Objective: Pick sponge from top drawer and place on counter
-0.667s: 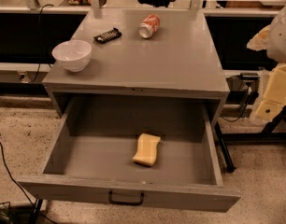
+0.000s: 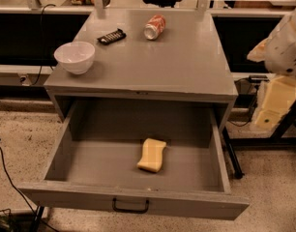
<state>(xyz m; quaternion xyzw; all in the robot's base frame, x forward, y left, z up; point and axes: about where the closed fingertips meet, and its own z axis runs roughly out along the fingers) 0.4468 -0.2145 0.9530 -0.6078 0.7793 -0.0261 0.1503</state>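
Note:
The pale yellow sponge (image 2: 152, 155) lies flat on the floor of the open top drawer (image 2: 90, 163), a little right of centre. The drawer is pulled out far, with its dark handle (image 2: 131, 206) at front centre. The grey counter (image 2: 177, 62) is the cabinet top above it. My gripper (image 2: 271, 105), cream-yellow below a white wrist, hangs at the right edge of the view. It is beside the cabinet's right side, apart from the drawer and well to the right of the sponge.
On the counter stand a white bowl (image 2: 74, 57) at the front left, a dark snack bar (image 2: 111, 36) and a red-and-white can (image 2: 155, 27) lying on its side at the back. Cables (image 2: 12, 182) run over the speckled floor at left.
My gripper has shifted slightly to the left, towards the cabinet. The sponge, the drawer and the things on the counter have not moved.

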